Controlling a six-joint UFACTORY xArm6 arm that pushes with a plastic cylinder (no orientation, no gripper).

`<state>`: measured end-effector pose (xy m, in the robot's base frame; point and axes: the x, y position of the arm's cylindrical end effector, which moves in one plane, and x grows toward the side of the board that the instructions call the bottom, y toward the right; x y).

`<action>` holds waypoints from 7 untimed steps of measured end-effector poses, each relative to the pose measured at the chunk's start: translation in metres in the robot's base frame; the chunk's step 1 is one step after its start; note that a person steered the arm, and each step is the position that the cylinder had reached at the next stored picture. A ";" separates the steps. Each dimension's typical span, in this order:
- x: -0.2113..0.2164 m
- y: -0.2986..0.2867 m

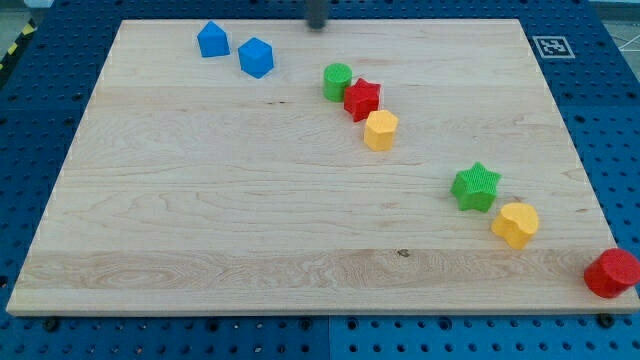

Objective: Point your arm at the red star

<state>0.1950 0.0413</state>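
Observation:
The red star (362, 98) lies on the wooden board (200, 200) right of centre near the view's top. It touches a green cylinder (338, 81) on its upper left and a yellow hexagonal block (380, 130) on its lower right. My tip (316, 26) shows at the view's top edge, above and a little left of the green cylinder, clear of all blocks.
Two blue blocks (212, 40) (256, 57) sit at the top left. A green star (476, 187) and a yellow block (515, 224) lie at the lower right. A red cylinder (611, 273) sits at the board's lower right corner. A marker tag (551, 46) is at the top right.

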 end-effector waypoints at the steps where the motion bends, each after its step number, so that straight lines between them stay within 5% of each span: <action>1: 0.050 0.062; 2: 0.099 0.075; 7: 0.139 0.000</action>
